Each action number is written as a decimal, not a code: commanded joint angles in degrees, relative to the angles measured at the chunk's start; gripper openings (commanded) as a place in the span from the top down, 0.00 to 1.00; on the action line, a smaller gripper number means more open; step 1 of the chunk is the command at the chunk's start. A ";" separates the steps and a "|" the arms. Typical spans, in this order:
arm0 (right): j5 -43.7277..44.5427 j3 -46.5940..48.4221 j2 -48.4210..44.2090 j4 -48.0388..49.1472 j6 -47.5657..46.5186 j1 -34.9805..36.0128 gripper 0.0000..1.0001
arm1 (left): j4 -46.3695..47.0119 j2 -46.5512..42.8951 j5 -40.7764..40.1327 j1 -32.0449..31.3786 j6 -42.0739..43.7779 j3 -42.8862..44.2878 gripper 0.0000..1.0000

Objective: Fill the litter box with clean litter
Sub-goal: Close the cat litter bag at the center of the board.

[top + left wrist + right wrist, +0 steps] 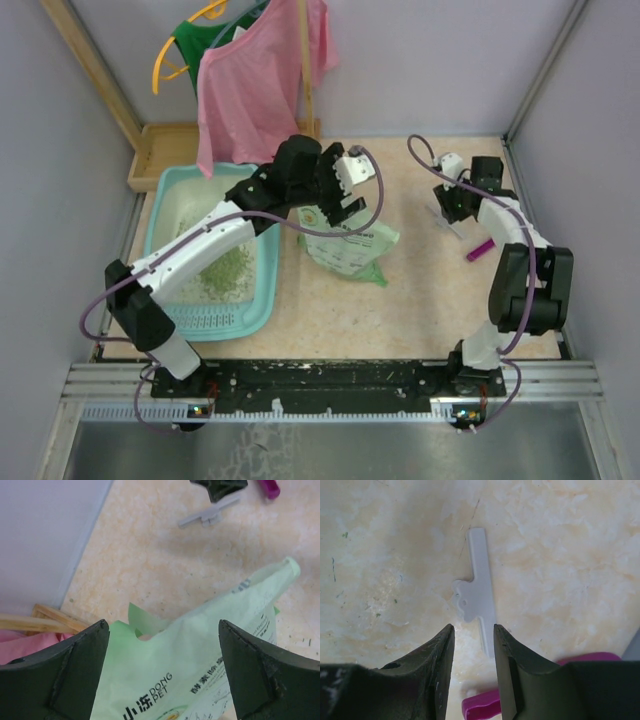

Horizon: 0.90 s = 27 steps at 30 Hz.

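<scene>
With our left end effector spread open over the bag just beside the litter box, we should lift straight up (right end effector, parted, grasps nothing).

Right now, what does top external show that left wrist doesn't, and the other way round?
Only top external: the litter box, the clean litter lying in it, and the green garment hanging at the back.
Only left wrist: the DONG PET lettering on the bag, readable between the wide-open fingers of the left end effector.
Both: the pale green bag, the grey clip, the magenta scoop and the pink cloth.
</scene>
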 commanded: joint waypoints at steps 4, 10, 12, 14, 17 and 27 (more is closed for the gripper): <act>-0.94 1.59 -3.44 0.06 -2.51 0.06 0.63 | 10.71 -7.52 4.96 0.20 -7.17 1.49 0.16; -0.57 -1.24 -4.74 1.66 -4.35 0.10 0.63 | 10.83 -10.23 7.51 0.16 -12.44 0.59 0.55; -0.80 -2.00 -4.60 1.85 -4.56 0.09 0.63 | 9.94 -10.58 7.79 0.10 -13.36 0.23 0.53; -0.42 -2.46 -3.75 1.92 -4.87 0.09 0.63 | 9.30 -10.57 8.19 0.10 -14.24 -0.27 0.51; -0.19 -1.43 -2.39 1.11 -4.33 0.09 0.63 | 8.60 -10.33 8.89 0.09 -14.79 -0.37 0.51; -0.31 -2.07 -3.31 0.77 -5.19 0.09 0.64 | 7.74 -9.88 9.60 0.11 -14.72 -0.88 0.48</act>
